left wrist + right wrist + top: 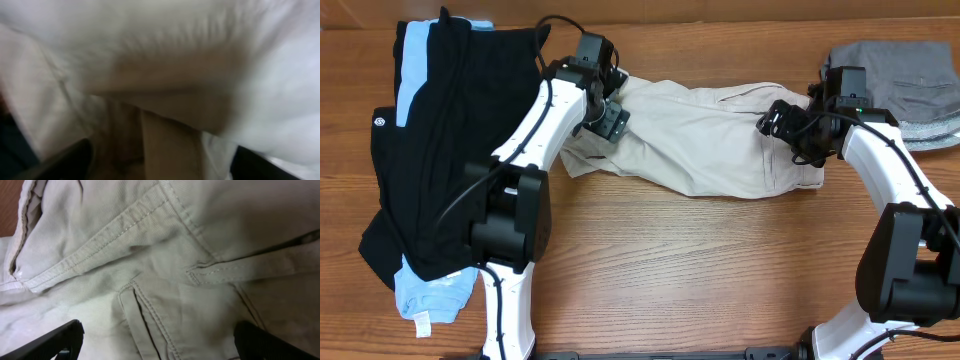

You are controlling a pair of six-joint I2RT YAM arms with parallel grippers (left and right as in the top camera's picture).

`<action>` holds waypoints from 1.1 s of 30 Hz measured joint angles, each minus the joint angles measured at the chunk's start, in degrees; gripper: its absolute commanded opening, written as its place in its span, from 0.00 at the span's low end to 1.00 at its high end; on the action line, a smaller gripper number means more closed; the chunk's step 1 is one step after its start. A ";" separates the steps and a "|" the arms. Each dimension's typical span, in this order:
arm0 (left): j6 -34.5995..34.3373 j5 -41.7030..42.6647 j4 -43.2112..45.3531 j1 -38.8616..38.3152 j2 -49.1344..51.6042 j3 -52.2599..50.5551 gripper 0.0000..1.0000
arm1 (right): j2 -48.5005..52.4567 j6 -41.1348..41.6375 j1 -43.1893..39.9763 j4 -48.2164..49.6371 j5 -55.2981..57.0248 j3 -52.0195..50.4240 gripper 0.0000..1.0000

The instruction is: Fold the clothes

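Left gripper [160, 162]: jaws spread wide, its dark fingertips [70, 160] at the lower corners of the wrist view, with blurred folds of the beige shorts [700, 135] filling the gap between them. Right gripper [157, 335]: jaws also spread wide, directly above a stitched pocket seam [145, 305] of the same shorts. In the overhead view the shorts lie rumpled across the upper centre of the table [700, 270], with one gripper at each end. A black garment [450, 130] lies over a light-blue garment [430, 295] at the left; a grey garment [910, 75] sits at upper right. The left arm [535, 120] and right arm [890, 165] reach from the lower edge upward and inward.
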 measured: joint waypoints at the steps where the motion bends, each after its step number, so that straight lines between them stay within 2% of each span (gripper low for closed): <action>1: 0.33 0.00 -0.39 0.00 0.15 -0.04 0.64 | 0.00 -0.02 0.00 -0.07 0.00 0.00 1.00; 2: 0.59 0.02 -0.90 0.00 0.20 -0.07 0.54 | 0.00 -0.02 0.00 -0.09 -0.02 0.00 1.00; 4: 0.07 0.04 -2.01 0.00 0.20 -0.07 0.23 | 0.00 -0.04 0.00 -0.24 -0.02 0.00 1.00; 6: 0.13 -0.02 -3.43 0.00 0.20 -0.07 0.07 | 0.00 -0.07 0.00 -0.48 -0.02 0.00 1.00; 7: -0.44 -0.22 -4.55 0.00 0.20 -0.07 0.04 | 0.00 -0.04 0.00 -0.55 0.00 0.00 1.00; 11: -5.95 -0.79 -11.93 0.04 0.17 1.11 0.04 | 0.00 -0.09 0.00 -0.63 0.00 0.00 1.00; 15: -12.94 -0.22 -23.52 0.28 0.13 7.69 0.04 | 0.00 -0.15 0.00 -0.72 0.00 0.00 1.00; 20: -17.62 -0.50 -34.53 0.52 -1.14 13.49 0.04 | 0.00 -0.24 0.00 -0.94 0.00 0.00 1.00; 24: -18.93 -2.10 -36.52 1.16 -1.60 12.07 0.11 | 0.00 -0.22 0.00 -0.98 -0.02 0.00 1.00; 27: -19.43 -2.89 -34.10 2.34 -1.64 6.64 0.23 | 0.00 -0.24 0.00 -1.01 -0.02 0.00 1.00; 28: -19.71 -3.13 -32.92 2.84 -1.64 4.57 0.32 | 0.00 -0.24 0.00 -1.05 -0.04 0.00 1.00; 31: -20.15 -3.69 -28.33 4.59 -1.64 -1.86 0.68 | 0.00 -1.09 0.00 -1.01 -0.83 0.00 1.00; 33: -20.17 -3.96 -25.81 5.64 -1.64 -5.22 0.83 | 0.00 -2.01 0.00 -0.98 -1.88 0.00 1.00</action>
